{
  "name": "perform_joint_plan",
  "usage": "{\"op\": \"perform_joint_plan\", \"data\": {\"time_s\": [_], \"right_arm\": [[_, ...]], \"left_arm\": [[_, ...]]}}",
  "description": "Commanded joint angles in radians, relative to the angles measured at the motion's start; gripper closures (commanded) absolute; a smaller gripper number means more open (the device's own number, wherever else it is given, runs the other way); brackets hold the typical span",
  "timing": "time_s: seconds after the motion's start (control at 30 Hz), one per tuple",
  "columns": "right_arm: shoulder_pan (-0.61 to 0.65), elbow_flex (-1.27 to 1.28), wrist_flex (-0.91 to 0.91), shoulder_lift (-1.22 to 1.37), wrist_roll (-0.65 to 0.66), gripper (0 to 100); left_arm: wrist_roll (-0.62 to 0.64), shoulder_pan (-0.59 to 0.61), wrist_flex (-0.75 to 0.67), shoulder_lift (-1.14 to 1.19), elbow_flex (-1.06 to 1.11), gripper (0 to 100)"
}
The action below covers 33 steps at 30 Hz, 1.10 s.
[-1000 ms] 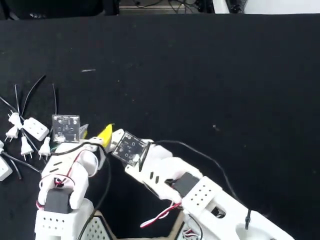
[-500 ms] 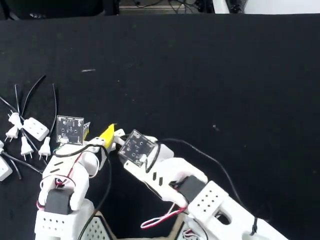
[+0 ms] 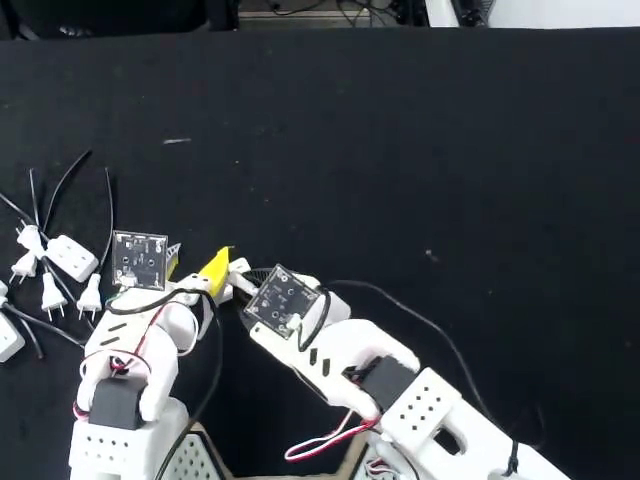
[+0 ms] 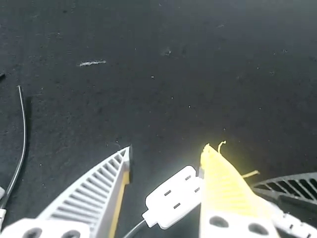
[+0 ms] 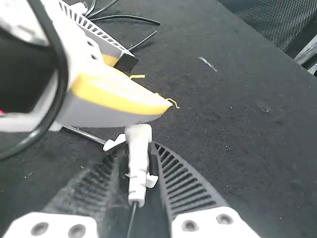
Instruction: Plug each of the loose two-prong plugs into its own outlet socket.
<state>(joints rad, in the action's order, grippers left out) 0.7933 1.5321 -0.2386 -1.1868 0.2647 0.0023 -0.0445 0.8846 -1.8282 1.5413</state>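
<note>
Item one: your left gripper (image 4: 167,147), one grey ribbed finger and one yellow finger (image 4: 223,188), stands spread apart. A white two-slot outlet socket (image 4: 173,196) lies on the table below them, partly hidden behind the yellow finger and clear of the grey one. Item two: your right gripper (image 5: 138,151), with dark ribbed fingers, is clamped on a white two-prong plug (image 5: 138,163), its cable running back between the fingers and its head just beside the yellow fingertip. Both grippers meet near the front left of the black cloth table (image 3: 400,150). Item three: at the left edge, loose white plugs (image 3: 52,293) and a white socket block (image 3: 72,257) lie among black cords (image 3: 108,200), well apart from both grippers.
</note>
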Motion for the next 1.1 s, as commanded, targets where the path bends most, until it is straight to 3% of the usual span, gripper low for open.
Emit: {"op": "perform_joint_plan", "data": {"time_s": [0.0,0.33,0.47,0.77,1.07], "right_arm": [[0.011,-0.025,0.023,-0.058,-0.012,98.8],[0.009,-0.045,0.002,-0.058,-0.009,98.8],[-0.002,-0.136,-0.169,-0.047,-0.006,98.8],[-0.138,-0.325,-0.448,-0.041,-0.006,98.8],[-0.141,-0.625,-0.612,0.366,-0.005,98.8]], "left_arm": [[-0.009,-0.015,0.0,0.006,-0.005,77],[-0.009,-0.007,-0.002,0.006,0.005,77],[-0.003,0.007,-0.002,0.005,0.005,77],[0.091,0.188,-0.046,0.005,0.005,77],[0.089,0.171,-0.038,0.012,0.012,77]]}}
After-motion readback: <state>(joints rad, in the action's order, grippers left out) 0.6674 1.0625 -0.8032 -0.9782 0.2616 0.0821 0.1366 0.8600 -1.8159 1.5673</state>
